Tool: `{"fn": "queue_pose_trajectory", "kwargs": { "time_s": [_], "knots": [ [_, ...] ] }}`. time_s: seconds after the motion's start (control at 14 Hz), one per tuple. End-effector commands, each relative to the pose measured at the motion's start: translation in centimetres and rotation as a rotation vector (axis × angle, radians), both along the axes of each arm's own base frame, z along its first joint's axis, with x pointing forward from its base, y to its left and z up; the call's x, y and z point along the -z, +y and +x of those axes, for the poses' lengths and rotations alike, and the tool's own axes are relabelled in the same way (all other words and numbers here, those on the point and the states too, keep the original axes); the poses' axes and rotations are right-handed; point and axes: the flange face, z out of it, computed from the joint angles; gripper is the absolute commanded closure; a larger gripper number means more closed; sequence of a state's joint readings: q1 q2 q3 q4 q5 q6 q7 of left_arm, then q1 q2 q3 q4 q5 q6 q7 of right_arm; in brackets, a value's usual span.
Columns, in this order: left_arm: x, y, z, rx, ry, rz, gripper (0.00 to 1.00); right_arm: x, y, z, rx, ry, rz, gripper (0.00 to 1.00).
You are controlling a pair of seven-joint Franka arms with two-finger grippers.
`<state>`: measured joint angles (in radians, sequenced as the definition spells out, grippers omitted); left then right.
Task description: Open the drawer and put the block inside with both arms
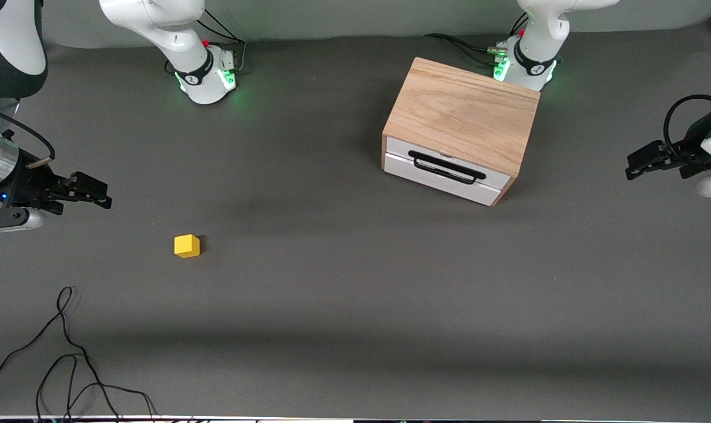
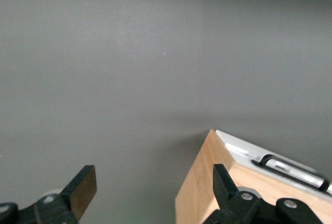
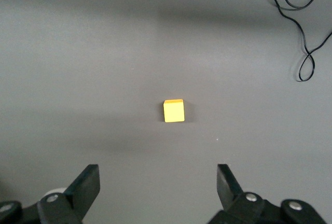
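While the drawer point(image 1: 443, 170) sits closed in its oak box point(image 1: 464, 114) near the left arm's base, the block point(image 1: 187, 245) lies toward the counter's point(image 1: 355, 305) right-arm end. Left pincer point(image 1: 640, 163): fingers apart, empty, above the counter edge. Right pincer point(image 1: 94, 191): fingers apart, empty, over the counter beside the block.

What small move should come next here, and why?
Probably the left gripper, open and empty beside the box, should move to the handle, because the drawer is shut. The block waits on the table near the open right gripper.
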<state>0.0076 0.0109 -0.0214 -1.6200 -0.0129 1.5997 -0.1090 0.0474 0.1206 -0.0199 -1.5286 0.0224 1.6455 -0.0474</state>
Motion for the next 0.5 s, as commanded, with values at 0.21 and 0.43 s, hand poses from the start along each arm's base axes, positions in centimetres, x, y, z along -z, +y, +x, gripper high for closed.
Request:
{"fn": "queue_pose_trajectory", "kwargs": {
  "time_s": [0.21,0.43],
  "knots": [
    [0.1,-10.3,-0.8,-0.292,0.016,0.011,0.00,0.0,0.3,0.0,0.014,0.010,-0.011,0.00],
    [0.3,-16.6,-2.3,-0.467,0.016,0.021,0.00,-0.2,0.1,-0.1,0.017,0.007,-0.009,0.00]
  ]
}}
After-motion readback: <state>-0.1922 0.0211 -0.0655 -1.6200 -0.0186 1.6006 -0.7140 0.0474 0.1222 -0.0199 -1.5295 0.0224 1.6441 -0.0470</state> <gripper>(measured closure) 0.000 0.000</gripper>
